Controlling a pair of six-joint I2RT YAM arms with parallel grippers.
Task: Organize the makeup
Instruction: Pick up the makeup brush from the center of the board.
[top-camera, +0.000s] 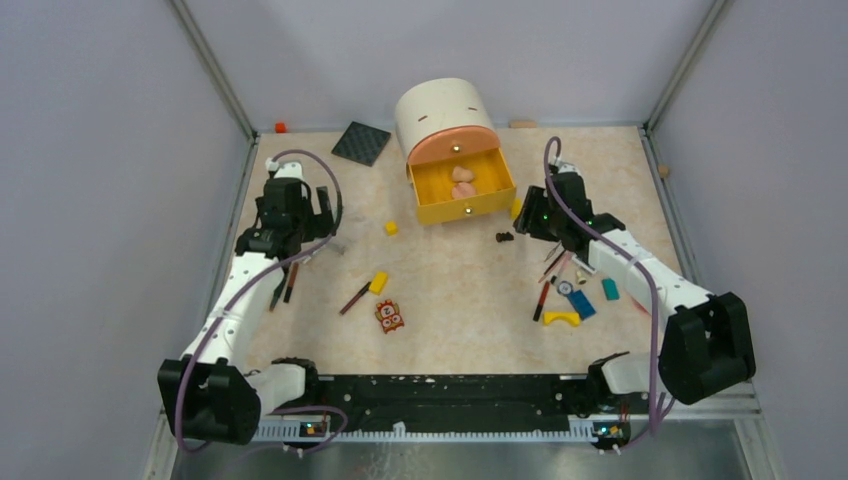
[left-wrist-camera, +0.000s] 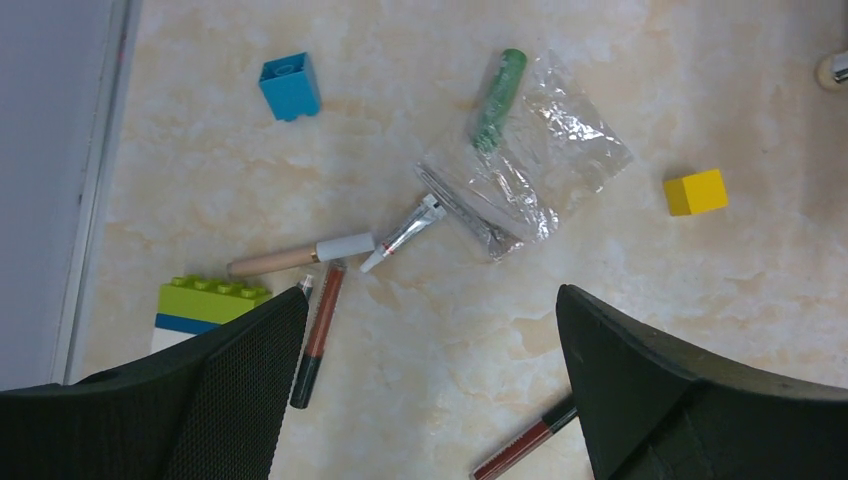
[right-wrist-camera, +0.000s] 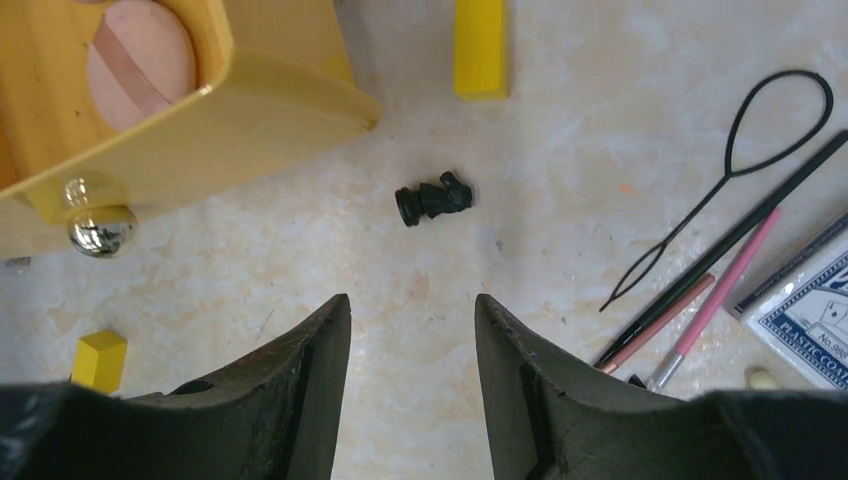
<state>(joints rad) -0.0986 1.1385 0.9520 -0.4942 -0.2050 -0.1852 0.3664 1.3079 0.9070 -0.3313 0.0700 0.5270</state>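
Off-centre under the L gripper (left-wrist-camera: 432, 300), near one finger, lies the brown stick (left-wrist-camera: 318, 330). Long axis runs approx. up-down in wrist view, i.e. across the closing line. L gripper is wide open and empty; it's the nearer arm. R gripper (right-wrist-camera: 412, 300) is half open, empty, well apart.

Our left gripper (left-wrist-camera: 430, 300): jaws spread wide, empty, facing down. Our right gripper (right-wrist-camera: 412, 305): jaws partly apart, empty.
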